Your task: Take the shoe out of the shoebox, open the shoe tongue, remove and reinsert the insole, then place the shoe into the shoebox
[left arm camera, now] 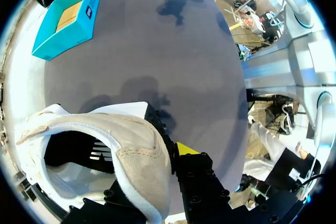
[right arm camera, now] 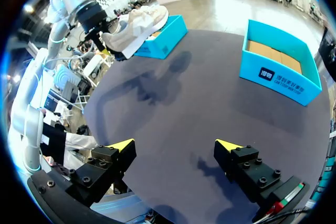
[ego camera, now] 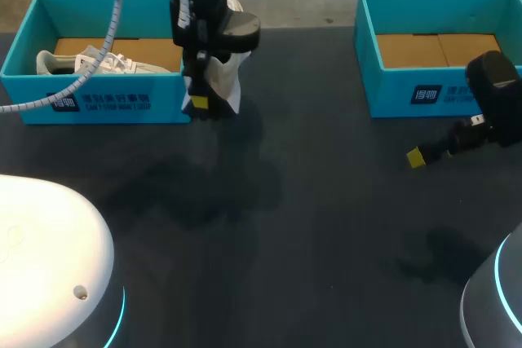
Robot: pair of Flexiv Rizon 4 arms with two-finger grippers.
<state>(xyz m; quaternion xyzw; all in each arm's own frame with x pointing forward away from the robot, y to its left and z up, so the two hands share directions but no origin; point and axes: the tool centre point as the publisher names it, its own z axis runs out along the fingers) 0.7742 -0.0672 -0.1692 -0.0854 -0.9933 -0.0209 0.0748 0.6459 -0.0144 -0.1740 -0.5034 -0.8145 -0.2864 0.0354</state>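
My left gripper (ego camera: 202, 102) hangs above the table by the right end of the left teal shoebox (ego camera: 106, 103), shut on a white shoe (ego camera: 223, 79). In the left wrist view its fingers pinch the shoe's (left arm camera: 136, 156) padded heel collar; one yellow fingertip (left arm camera: 186, 148) shows outside, while the other is hidden inside the shoe's opening. A second white shoe (ego camera: 86, 61) lies in the left shoebox. My right gripper (right arm camera: 175, 145) stands open and empty over bare table, high at the right (ego camera: 420, 156). From there the held shoe (right arm camera: 137, 24) shows hanging in front of the left shoebox (right arm camera: 165, 40).
A second teal shoebox (ego camera: 391, 87) stands at the back right, with only its brown cardboard bottom showing; it also appears in the right wrist view (right arm camera: 278, 72) and far ahead of the left gripper (left arm camera: 73, 17). Dark tabletop (ego camera: 310, 226) spreads between the boxes.
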